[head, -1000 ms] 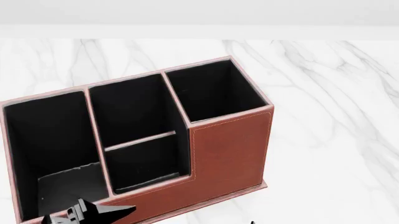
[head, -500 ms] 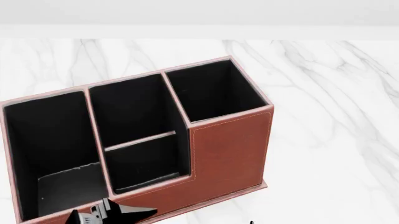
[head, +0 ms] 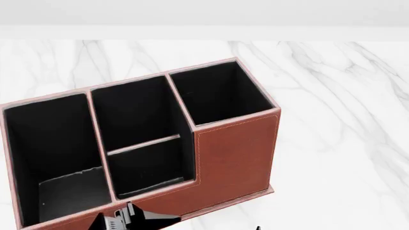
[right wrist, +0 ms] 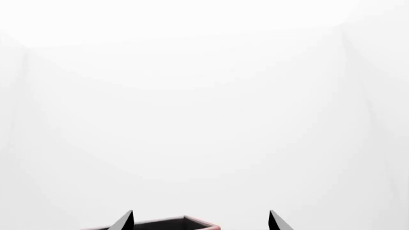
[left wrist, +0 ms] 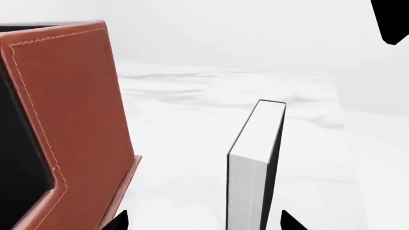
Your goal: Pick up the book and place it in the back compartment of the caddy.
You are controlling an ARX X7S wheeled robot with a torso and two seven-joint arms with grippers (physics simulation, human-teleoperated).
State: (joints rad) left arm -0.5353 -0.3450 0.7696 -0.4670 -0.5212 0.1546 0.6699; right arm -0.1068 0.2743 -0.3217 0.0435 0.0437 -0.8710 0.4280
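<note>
Where the left pincer (left wrist: 201, 223) enters the left wrist view, only two dark fingertips are seen, spread apart with nothing held. Just ahead of them, between the tips, the book (left wrist: 254, 167) is stood upright on the white marbled tabletop (left wrist: 191, 124), its cover black and page edges white. Beside it, apart, the caddy (left wrist: 70, 120) rises, reddish-brown, leather-grained, pale-stitched, black-lined. The right pincer (right wrist: 200, 221) is likewise spread and empty before a blank white room.

Sim office desk: marble top (head: 332, 96), leather caddy (head: 233, 153).
</note>
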